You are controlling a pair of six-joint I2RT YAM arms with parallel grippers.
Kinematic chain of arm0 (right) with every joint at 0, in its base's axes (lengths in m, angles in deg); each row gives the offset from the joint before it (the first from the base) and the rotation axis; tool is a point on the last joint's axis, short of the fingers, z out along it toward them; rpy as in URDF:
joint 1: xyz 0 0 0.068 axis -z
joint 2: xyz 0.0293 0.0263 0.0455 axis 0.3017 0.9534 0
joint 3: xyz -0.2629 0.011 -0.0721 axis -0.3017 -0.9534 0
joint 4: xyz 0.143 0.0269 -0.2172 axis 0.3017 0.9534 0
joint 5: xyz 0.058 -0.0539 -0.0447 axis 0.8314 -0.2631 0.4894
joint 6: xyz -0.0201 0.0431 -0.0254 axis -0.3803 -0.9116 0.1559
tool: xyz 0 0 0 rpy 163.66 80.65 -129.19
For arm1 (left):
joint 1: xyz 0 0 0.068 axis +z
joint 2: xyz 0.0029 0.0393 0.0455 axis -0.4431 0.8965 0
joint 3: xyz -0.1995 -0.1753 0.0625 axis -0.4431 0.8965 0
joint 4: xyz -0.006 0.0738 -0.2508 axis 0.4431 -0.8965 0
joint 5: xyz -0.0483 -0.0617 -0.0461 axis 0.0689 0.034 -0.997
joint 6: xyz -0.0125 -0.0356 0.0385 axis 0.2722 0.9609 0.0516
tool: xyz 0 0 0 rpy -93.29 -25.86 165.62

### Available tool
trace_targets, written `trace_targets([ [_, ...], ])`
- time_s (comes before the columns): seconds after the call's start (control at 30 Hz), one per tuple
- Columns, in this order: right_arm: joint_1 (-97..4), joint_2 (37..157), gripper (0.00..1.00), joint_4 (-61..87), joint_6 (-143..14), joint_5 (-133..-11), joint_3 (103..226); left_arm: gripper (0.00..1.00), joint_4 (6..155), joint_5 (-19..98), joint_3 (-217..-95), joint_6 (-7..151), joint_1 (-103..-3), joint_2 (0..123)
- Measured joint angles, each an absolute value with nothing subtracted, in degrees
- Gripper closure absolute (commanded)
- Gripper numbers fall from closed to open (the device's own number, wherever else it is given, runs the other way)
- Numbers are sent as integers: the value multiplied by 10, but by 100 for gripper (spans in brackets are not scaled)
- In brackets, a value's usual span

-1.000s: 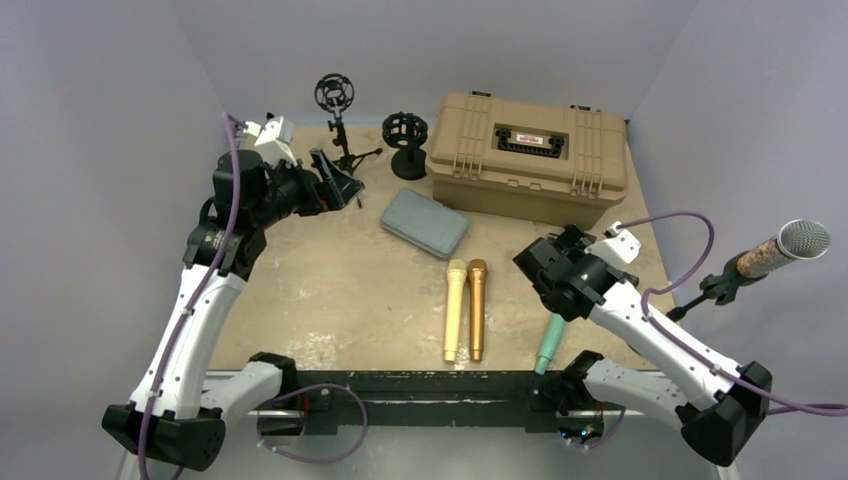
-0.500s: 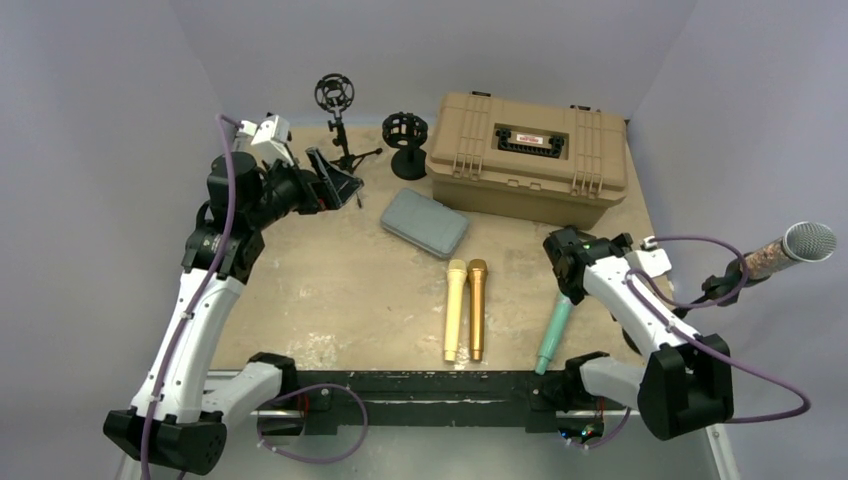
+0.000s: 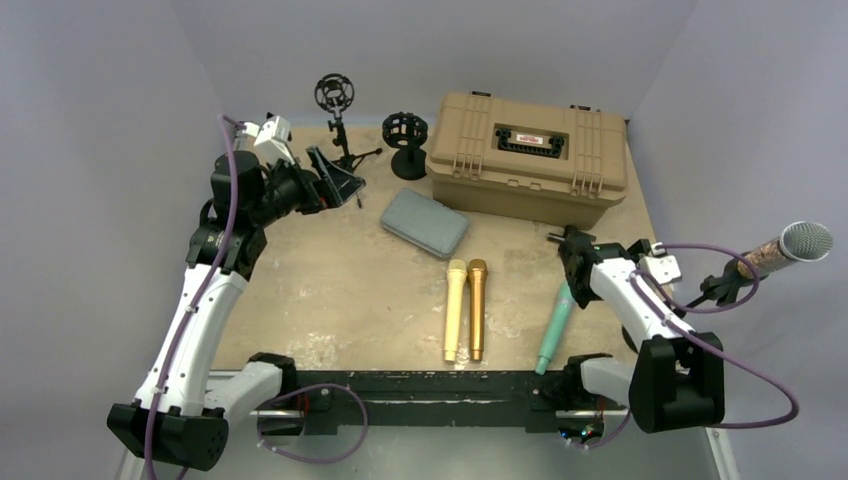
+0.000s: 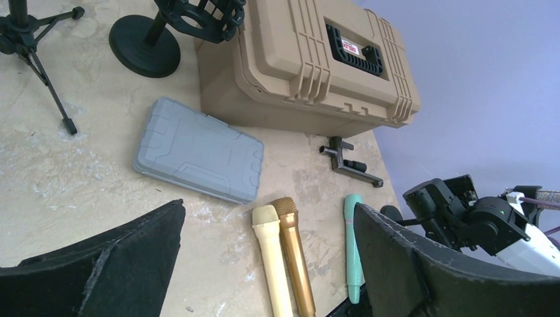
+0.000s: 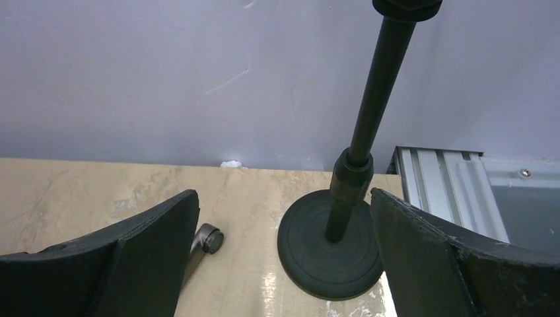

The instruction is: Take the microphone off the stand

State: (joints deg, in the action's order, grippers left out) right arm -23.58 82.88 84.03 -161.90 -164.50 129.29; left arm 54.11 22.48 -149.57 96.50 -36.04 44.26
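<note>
Microphone [image 3: 795,243] — silver mesh head, speckled brown body — is seen clipped at a tilt on top of the stand [image 5: 360,142]. It is held high beyond the table's right edge and close to the right wall, so little room is left on that side. The stand's round base is set on the table [image 3: 340,290] just beside a wall, with the tabletop's edge and a metal rail right next to it.

The right gripper [image 5: 284,196] is spread wide and holds nothing. The stand's pole and base are framed between its fingers, apart from both.

The left gripper [image 4: 269,206] is likewise spread wide and empty, raised over the far-left part of the table near a tripod stand [image 3: 336,115].

A broad bare stretch of tabletop is seen at centre-left. A cream microphone [image 3: 455,308] and a gold microphone [image 3: 477,308] lie touching side by side toward the near edge, with a teal microphone [image 3: 553,330] apart to their right. A grey case [image 3: 425,222] lies in front of a tan case [image 3: 528,155] at the back.
</note>
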Motion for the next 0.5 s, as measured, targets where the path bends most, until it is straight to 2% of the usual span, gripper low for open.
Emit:
trace_targets([
  [0.5,-207,842,1,840,-1605,-1660,1284,5,553,219,-1481,977,-359,448],
])
